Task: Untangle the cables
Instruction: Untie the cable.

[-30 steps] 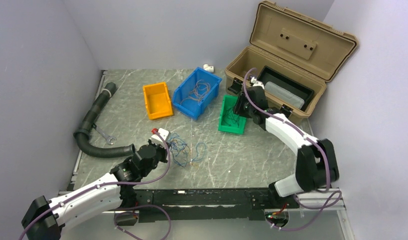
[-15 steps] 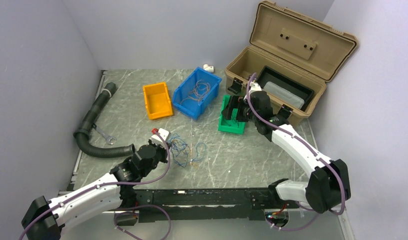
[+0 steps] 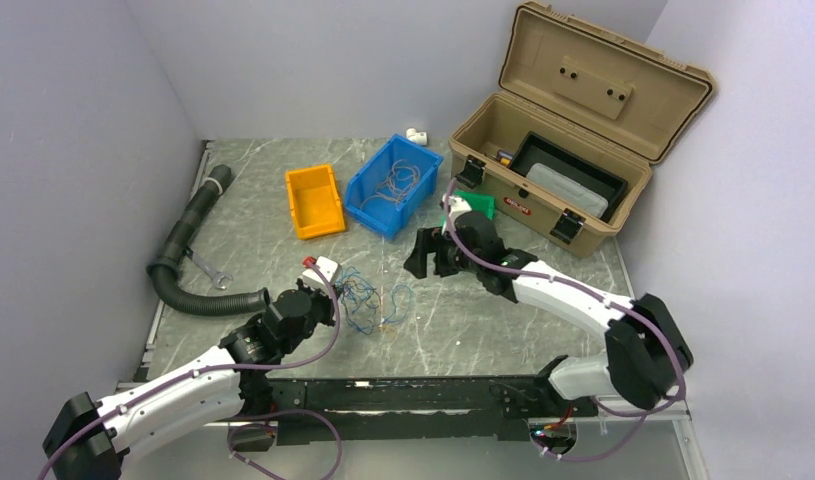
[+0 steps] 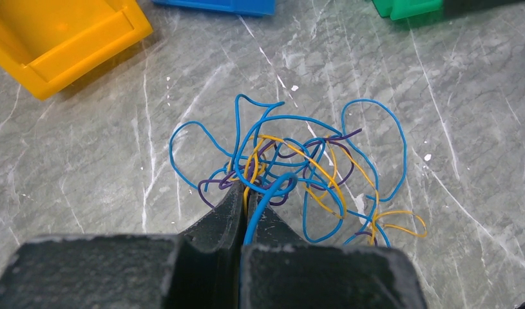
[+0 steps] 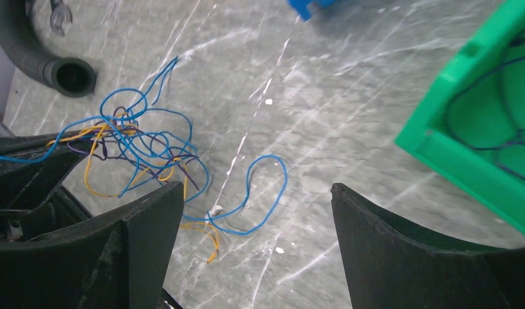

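The cables (image 3: 371,300) lie in a loose tangle of thin blue, yellow-orange and purple strands on the marble table, left of centre. My left gripper (image 3: 330,300) sits at the tangle's left edge. In the left wrist view its jaws (image 4: 247,188) are pressed together on a blue and a yellow strand of the cables (image 4: 298,164). My right gripper (image 3: 424,262) hovers just right of the tangle and above the table. Its fingers stand wide apart (image 5: 256,193) with nothing between them. The cables (image 5: 140,138) lie ahead and to the left of those fingers.
A green bin (image 3: 482,206) with a dark wire in it (image 5: 466,161) sits behind the right arm. Further back stand a blue bin (image 3: 368,200) holding wires, an orange bin (image 3: 314,200) and an open tan toolbox (image 3: 573,130). A black hose (image 3: 188,260) and a wrench (image 3: 211,270) lie at left.
My right arm has swung away from the green bin, leftward and nearer, toward the tangle, and its jaws have opened. The left arm and its grip have not moved.
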Available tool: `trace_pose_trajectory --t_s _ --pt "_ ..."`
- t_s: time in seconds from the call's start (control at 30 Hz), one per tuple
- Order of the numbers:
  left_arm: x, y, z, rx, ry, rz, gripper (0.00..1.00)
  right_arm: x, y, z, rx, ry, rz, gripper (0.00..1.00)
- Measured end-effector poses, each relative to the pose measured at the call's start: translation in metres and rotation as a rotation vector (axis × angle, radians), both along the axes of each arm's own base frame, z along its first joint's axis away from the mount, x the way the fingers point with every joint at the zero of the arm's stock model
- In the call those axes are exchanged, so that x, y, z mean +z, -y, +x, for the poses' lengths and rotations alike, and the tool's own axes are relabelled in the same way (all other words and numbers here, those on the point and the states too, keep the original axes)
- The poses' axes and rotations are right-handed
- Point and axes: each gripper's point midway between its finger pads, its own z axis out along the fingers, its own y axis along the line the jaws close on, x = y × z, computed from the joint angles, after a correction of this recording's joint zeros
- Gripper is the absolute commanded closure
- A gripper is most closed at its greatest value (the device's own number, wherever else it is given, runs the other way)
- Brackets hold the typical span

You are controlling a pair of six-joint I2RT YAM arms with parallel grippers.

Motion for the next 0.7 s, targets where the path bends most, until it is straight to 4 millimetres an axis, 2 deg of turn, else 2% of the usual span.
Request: trace_pose_trajectory --t_s 0.13,0.3,0.47,0.7 --pt "0.001 0.0 0.0 -0.002 0.003 -0.004 1.0 -0.026 -0.026 -0.011 0.066 -0.044 -0.016 0.17" --pt "0.002 0.0 0.0 -0.003 0.004 -0.006 1.0 -0.061 -0.045 -0.029 0.118 -0.122 -0.056 0.12" --pt "0.0 0.0 -0.001 -0.003 0.004 -0.005 1.0 -0.077 -0.043 -0.035 0.077 -0.16 -0.118 0.15" --pt "0.0 0.0 -0.001 -0.003 0.004 -0.005 1.0 -0.088 -0.039 -0.042 0.033 -0.178 -0.174 0.27"
